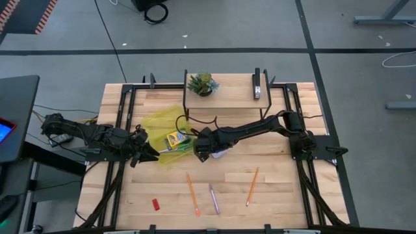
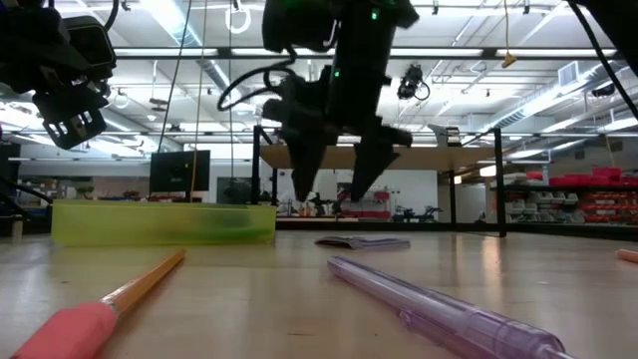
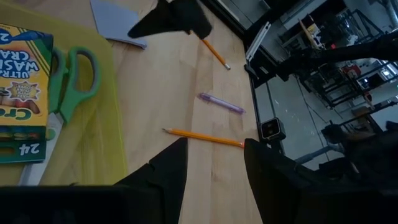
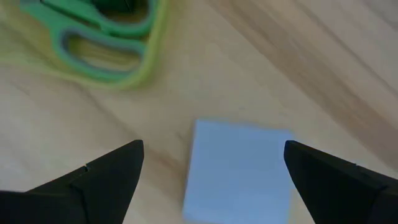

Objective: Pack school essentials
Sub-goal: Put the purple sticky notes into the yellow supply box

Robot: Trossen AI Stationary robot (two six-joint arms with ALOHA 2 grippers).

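Observation:
A pale blue square notepad [image 4: 239, 171] lies flat on the table, and my right gripper [image 4: 212, 149] hangs open above it, fingers pointing down on either side and clear of it [image 2: 334, 189]. The green-handled scissors [image 3: 71, 78] and the yellow-green crayon box [image 3: 18, 93] lie in a translucent yellow pouch [image 1: 162, 123]. My left gripper [image 3: 214, 165] is open beside the pouch's near edge, with nothing held and an orange pencil on the table seen between its fingertips. Two orange pencils [image 1: 192, 194] [image 1: 252, 186], a purple pen [image 1: 213, 198] and a small red eraser [image 1: 156, 204] lie on the near part of the table.
A raised wooden shelf [image 1: 227, 97] at the far side carries a small potted plant [image 1: 202, 83] and a black stapler [image 1: 257, 84]. Black frame rails [image 1: 120, 130] run along the table's left and right sides. There is bare wood between the notepad and the pencils.

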